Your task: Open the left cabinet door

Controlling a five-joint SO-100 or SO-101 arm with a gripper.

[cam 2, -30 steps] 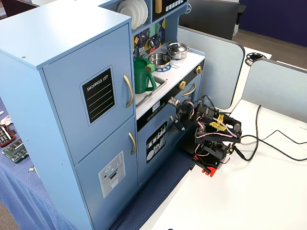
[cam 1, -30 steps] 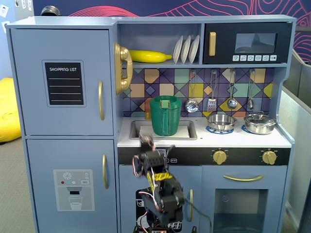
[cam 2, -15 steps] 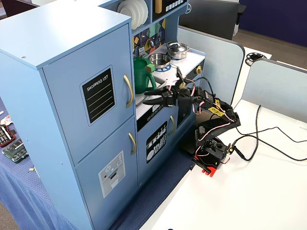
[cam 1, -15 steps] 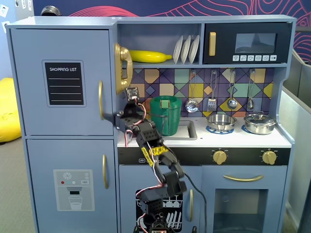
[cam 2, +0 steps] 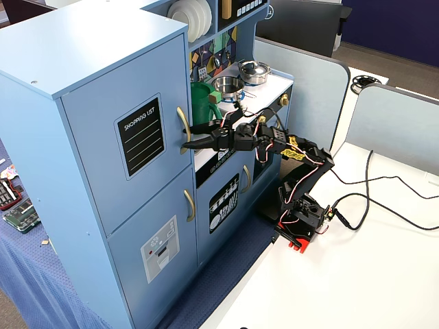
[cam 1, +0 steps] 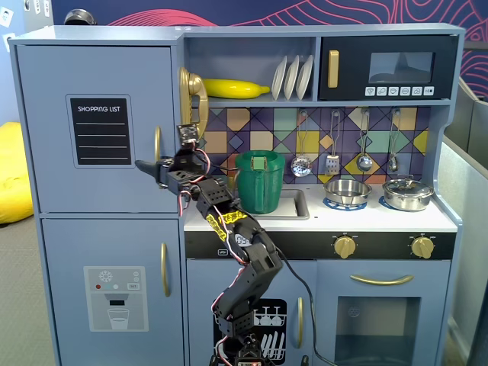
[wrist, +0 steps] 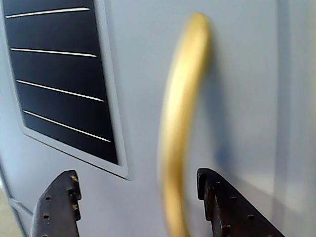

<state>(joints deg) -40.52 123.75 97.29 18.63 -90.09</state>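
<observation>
The left cabinet door (cam 1: 53, 130) is blue-grey with a black "SHOPPING LIST" panel (cam 1: 101, 130) and stands closed; it also shows in another fixed view (cam 2: 96, 130). Its vertical gold bar handle (cam 1: 158, 143) sits at the door's right edge. My gripper (cam 1: 149, 164) is open at the handle's lower part. In the wrist view the handle (wrist: 177, 123) stands between the two dark fingers (wrist: 57, 205), nearer the right one, and my gripper (wrist: 136, 180) is not touching it. From the side, my gripper (cam 2: 186, 137) straddles the handle (cam 2: 184, 123).
Below is a door with a dispenser graphic (cam 1: 114, 297) and its own gold handle (cam 1: 165, 268). A green pot (cam 1: 259, 181) stands on the counter right of the arm, a yellow toy banana (cam 1: 191, 95) above it. Cables (cam 2: 384, 199) lie on the white table.
</observation>
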